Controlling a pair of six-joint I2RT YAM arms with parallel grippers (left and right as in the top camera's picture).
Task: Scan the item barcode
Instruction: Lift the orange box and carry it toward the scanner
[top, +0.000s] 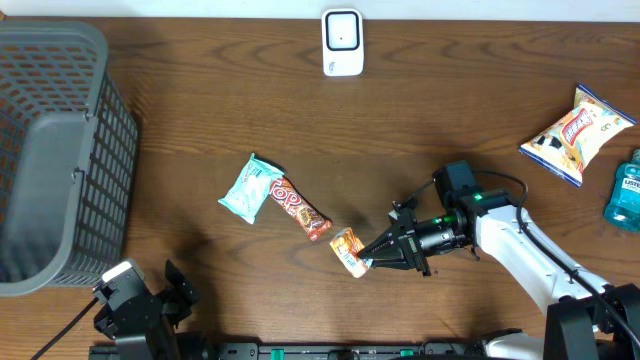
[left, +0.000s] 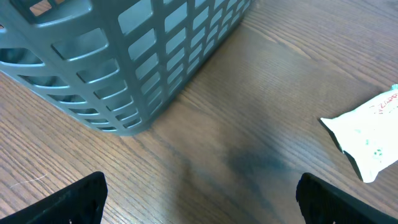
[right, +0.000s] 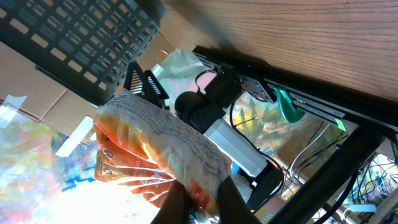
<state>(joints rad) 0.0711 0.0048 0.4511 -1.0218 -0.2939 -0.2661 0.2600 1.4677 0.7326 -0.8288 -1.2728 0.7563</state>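
Snack packet (top: 349, 251), orange and white, is being gripped at one end by the right gripper (top: 369, 258), whose jaws are being pressed together on it. In the overhead view the packet is being held near the middle of the wooden table (top: 420, 130), just beside the lower end of a red candy bar (top: 300, 208); packet and bar are not touching, and the packet is being held clear of the tabletop. In the right wrist view the packet (right: 158, 155) is being shown tilted, a pale printed face turned upward, with both fingers (right: 175, 202) pinching its lower edge.

Left gripper (top: 178, 286) is being held wide apart over bare wood at the near left corner, nothing between its fingertips (left: 74, 198). It is being kept just beside the grey basket (top: 60, 150), whose slotted wall (left: 124, 56) is filling the upper left of the left wrist view.

White scanner (top: 342, 42) is standing at the far edge, well apart from the packet. A teal packet (top: 250, 188) is lying against the candy bar's upper end. A chip bag (top: 578, 133) and a blue bottle (top: 625, 190) are lying at the right edge
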